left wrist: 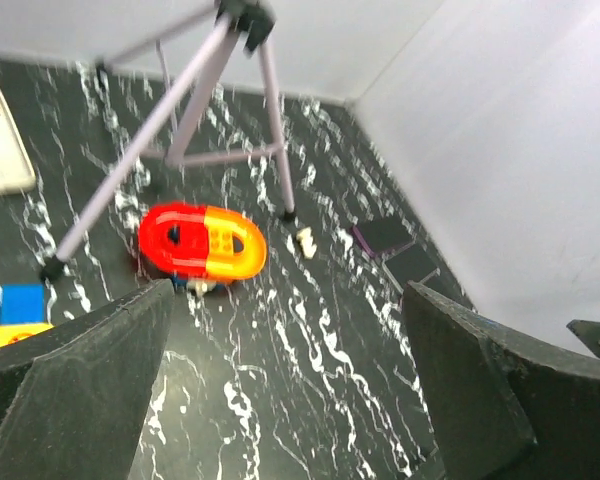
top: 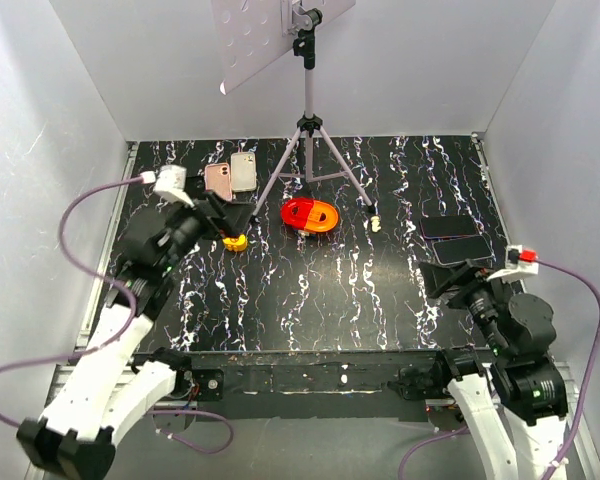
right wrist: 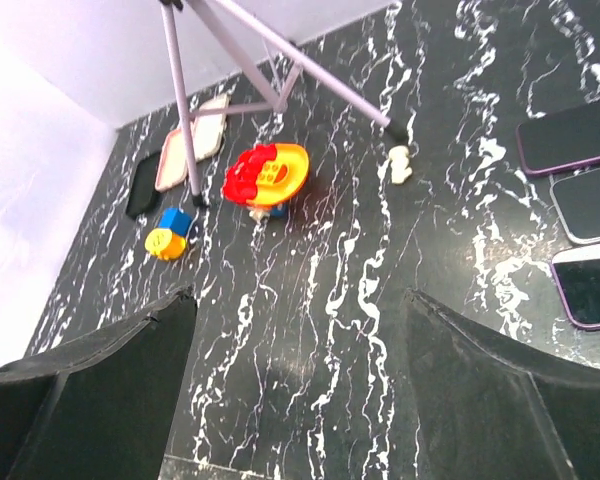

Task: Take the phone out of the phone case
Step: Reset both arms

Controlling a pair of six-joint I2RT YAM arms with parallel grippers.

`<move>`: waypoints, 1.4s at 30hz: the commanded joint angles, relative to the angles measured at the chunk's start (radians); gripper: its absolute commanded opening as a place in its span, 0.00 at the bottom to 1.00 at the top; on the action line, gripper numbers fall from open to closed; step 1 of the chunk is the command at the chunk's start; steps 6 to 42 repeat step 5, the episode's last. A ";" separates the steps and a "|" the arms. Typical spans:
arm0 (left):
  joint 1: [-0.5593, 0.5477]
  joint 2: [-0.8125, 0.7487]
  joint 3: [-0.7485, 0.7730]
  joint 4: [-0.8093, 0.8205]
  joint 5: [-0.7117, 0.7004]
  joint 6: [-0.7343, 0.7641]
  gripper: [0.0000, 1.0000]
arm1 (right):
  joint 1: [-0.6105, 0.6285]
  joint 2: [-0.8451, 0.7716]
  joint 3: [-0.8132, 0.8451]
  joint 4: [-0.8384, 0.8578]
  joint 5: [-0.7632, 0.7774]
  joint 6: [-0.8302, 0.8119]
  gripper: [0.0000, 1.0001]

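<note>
Phone, dark with a purple rim, lies flat on the bench at the frame's right edge, above two more. The left end effector and right end effector both gape wide, holding nothing.

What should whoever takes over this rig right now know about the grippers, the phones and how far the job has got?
Left gripper: open, empty, hovering near the yellow and blue toy.
Right gripper: open, empty, beside the three phones at the right edge.
Three more phone-shaped items lie far left, by the tripod. I cannot tell which items are cased.
Done: nothing that shows; no phone is held.
Left: find the cased phone, grip it, and pull the phone out of its case.
</note>
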 commanded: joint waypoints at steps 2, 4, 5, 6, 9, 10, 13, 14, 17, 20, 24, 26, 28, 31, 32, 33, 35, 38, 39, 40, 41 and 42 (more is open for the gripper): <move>0.002 -0.252 -0.014 -0.076 -0.167 0.096 0.98 | 0.002 -0.108 0.010 0.079 0.108 -0.021 0.88; 0.002 -0.307 -0.008 -0.093 -0.224 0.123 0.98 | 0.002 -0.122 0.026 0.081 0.161 -0.025 0.89; 0.000 -0.329 -0.005 -0.104 -0.285 0.133 0.98 | 0.002 -0.121 0.042 0.059 0.191 -0.025 0.89; 0.000 -0.329 -0.005 -0.104 -0.285 0.133 0.98 | 0.002 -0.121 0.042 0.059 0.191 -0.025 0.89; 0.000 -0.329 -0.005 -0.104 -0.285 0.133 0.98 | 0.002 -0.121 0.042 0.059 0.191 -0.025 0.89; 0.000 -0.329 -0.005 -0.104 -0.285 0.133 0.98 | 0.002 -0.121 0.042 0.059 0.191 -0.025 0.89; 0.000 -0.329 -0.005 -0.104 -0.285 0.133 0.98 | 0.002 -0.121 0.042 0.059 0.191 -0.025 0.89; 0.000 -0.329 -0.005 -0.104 -0.285 0.133 0.98 | 0.002 -0.121 0.042 0.059 0.191 -0.025 0.89; 0.000 -0.329 -0.005 -0.104 -0.285 0.133 0.98 | 0.002 -0.121 0.042 0.059 0.191 -0.025 0.89; 0.000 -0.329 -0.005 -0.104 -0.285 0.133 0.98 | 0.002 -0.121 0.042 0.059 0.191 -0.025 0.89; 0.000 -0.329 -0.005 -0.104 -0.285 0.133 0.98 | 0.002 -0.121 0.042 0.059 0.191 -0.025 0.89; 0.000 -0.329 -0.005 -0.104 -0.285 0.133 0.98 | 0.002 -0.121 0.042 0.059 0.191 -0.025 0.89; 0.000 -0.329 -0.005 -0.104 -0.285 0.133 0.98 | 0.002 -0.121 0.042 0.059 0.191 -0.025 0.89; 0.000 -0.329 -0.005 -0.104 -0.285 0.133 0.98 | 0.002 -0.121 0.042 0.059 0.191 -0.025 0.89; 0.000 -0.329 -0.005 -0.104 -0.285 0.133 0.98 | 0.002 -0.121 0.042 0.059 0.191 -0.025 0.89; 0.000 -0.329 -0.005 -0.104 -0.285 0.133 0.98 | 0.002 -0.121 0.042 0.059 0.191 -0.025 0.89; 0.000 -0.329 -0.005 -0.104 -0.285 0.133 0.98 | 0.002 -0.121 0.042 0.059 0.191 -0.025 0.89; 0.000 -0.329 -0.005 -0.104 -0.285 0.133 0.98 | 0.002 -0.121 0.042 0.059 0.191 -0.025 0.89; 0.000 -0.329 -0.005 -0.104 -0.285 0.133 0.98 | 0.002 -0.121 0.042 0.059 0.191 -0.025 0.89; 0.000 -0.329 -0.005 -0.104 -0.285 0.133 0.98 | 0.002 -0.121 0.042 0.059 0.191 -0.025 0.89; 0.000 -0.329 -0.005 -0.104 -0.285 0.133 0.98 | 0.002 -0.121 0.042 0.059 0.191 -0.025 0.89; 0.000 -0.329 -0.005 -0.104 -0.285 0.133 0.98 | 0.002 -0.121 0.042 0.059 0.191 -0.025 0.89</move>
